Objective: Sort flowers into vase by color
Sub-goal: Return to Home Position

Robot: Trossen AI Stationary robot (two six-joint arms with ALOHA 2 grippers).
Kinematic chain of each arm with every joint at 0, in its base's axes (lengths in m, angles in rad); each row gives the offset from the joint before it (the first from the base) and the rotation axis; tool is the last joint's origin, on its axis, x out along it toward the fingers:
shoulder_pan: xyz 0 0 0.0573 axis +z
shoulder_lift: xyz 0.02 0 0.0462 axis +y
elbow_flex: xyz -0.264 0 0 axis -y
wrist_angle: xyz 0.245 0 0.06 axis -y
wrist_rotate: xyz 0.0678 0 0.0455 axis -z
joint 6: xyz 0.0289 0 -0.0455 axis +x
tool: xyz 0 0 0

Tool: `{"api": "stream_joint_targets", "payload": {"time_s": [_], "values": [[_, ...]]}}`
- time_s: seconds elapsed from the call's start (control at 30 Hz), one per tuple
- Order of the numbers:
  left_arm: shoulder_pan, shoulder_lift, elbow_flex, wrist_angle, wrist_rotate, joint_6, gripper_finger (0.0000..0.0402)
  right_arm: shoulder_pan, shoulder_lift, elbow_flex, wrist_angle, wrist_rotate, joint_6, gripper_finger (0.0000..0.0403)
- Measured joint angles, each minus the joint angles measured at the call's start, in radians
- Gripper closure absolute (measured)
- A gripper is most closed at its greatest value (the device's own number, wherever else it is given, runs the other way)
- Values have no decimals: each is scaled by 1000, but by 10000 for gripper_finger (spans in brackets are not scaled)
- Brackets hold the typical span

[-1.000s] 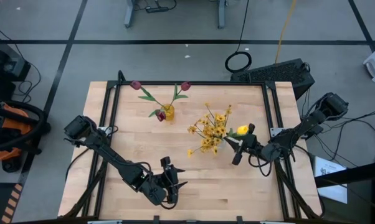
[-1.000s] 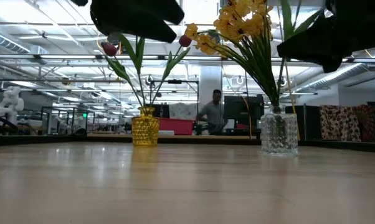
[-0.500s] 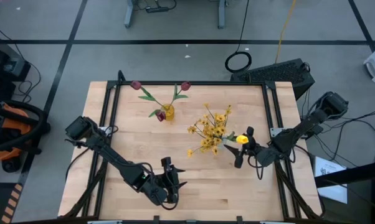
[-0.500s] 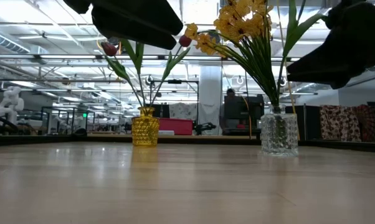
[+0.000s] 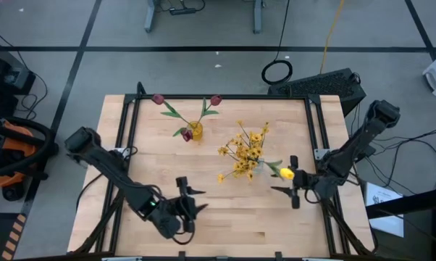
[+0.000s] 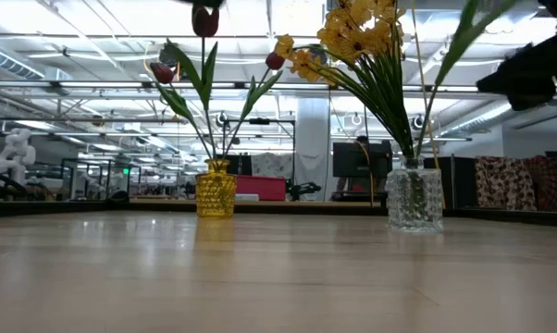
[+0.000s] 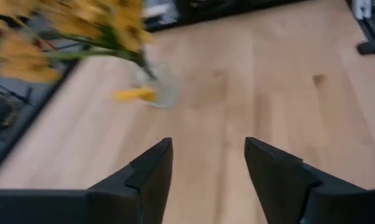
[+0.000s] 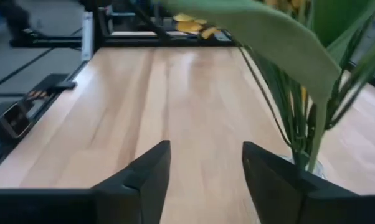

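Observation:
A yellow vase (image 5: 195, 131) at the far middle of the table holds three dark-red tulips (image 5: 158, 99). A clear glass vase (image 6: 414, 194) near the table's middle holds sprays of small yellow blossoms (image 5: 243, 151) and a yellow tulip (image 5: 284, 172). The tulip's stem (image 6: 464, 37) leans out toward the right. My right gripper (image 5: 289, 181) stands open just right of the clear vase, with the tulip's head over its fingers. In the right wrist view nothing lies between the fingers (image 8: 271, 177). My left gripper (image 5: 196, 199) is open near the front edge, pointing toward the clear vase (image 7: 159, 90).
Black rails (image 5: 127, 145) run along the table's left, right and far sides. Bare wood (image 5: 232, 217) lies between the two grippers along the near edge. In the low view the right gripper (image 6: 533, 69) hangs at the upper right, above the table top.
My right gripper has drawn back from the clear vase toward the table's right and near edges. The yellow tulip has tipped farther out to the right, its stem still in the vase. My left gripper has risen out of the low view and shifted toward the left edge.

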Motion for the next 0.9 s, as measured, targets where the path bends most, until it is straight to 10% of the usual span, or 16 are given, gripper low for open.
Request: {"api": "stream_joint_targets", "payload": {"time_s": [0.27,0.43,0.9], "values": [[-32,-125,-39,-73,-80,36,281,57,-118,0,-148,4,-88,312],[-17,-175,-214,178,-63,158,354,61,-153,-4,-184,75,-121,394],[125,-373,-656,759,345,330,398,-17,-288,-252,234,-169,-315,402]]}}
